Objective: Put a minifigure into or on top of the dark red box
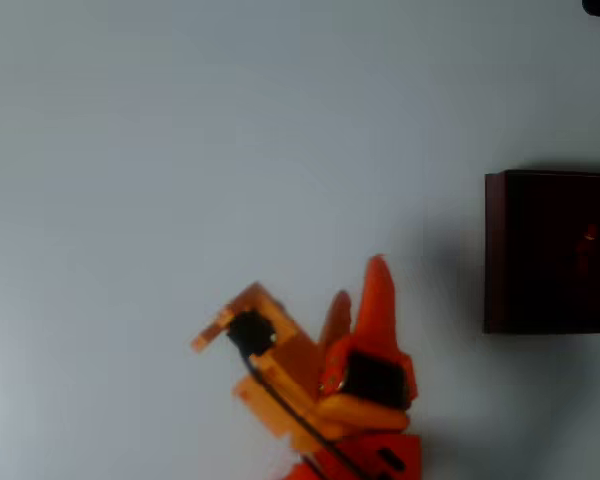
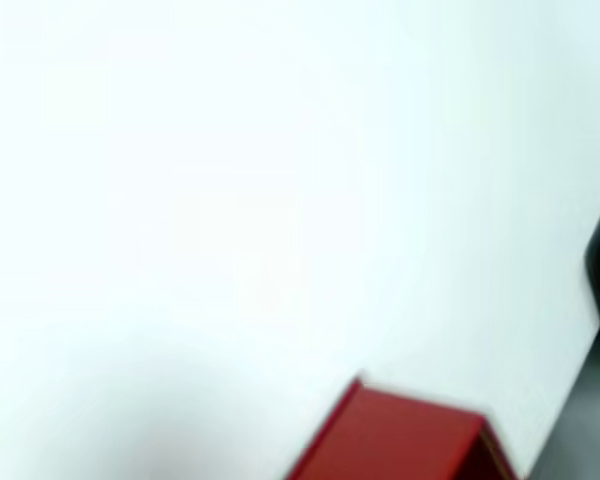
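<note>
maroon walls and a near-black inside mark the dark red box (image 1: 550, 250), which sits at the right edge of the pale table (image 1: 180, 150) in the overhead view, and deep in its dark interior there is a small reddish speck that i take to be the minifigure (image 1: 590, 236), though it is too dim to be sure. if that is right, the task looks done, with the figure lying inside the box and not on its rim. left of the box and below it, well apart from it, the orange gripper (image 1: 358, 285) points up the picture with its two tapered fingers (image 1: 378, 300) a little apart at the tips and nothing between them, so it reads to me as released and empty. standing clear of the box like that would suit an arm that has no more to carry. in the wrist view a corner of the box (image 2: 400, 440) shows blurred at the bottom edge.
</note>
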### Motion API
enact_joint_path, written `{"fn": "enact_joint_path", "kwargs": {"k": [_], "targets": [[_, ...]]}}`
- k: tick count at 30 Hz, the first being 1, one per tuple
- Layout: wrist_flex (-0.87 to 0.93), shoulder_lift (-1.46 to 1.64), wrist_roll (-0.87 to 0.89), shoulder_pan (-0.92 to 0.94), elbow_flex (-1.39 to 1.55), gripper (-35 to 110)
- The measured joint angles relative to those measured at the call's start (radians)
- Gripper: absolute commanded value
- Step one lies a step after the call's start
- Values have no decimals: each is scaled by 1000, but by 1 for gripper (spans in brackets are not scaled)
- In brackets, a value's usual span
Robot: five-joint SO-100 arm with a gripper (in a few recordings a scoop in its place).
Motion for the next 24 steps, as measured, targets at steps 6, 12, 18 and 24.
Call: {"fn": "enact_joint_path", "kwargs": {"k": [6,12,18,24], "targets": [[72,313,15,-74,152,12],[161,353,-35,-106,173,6],[190,339,-140,-118,195,1],[198,348,-129,-143,258,0]]}}
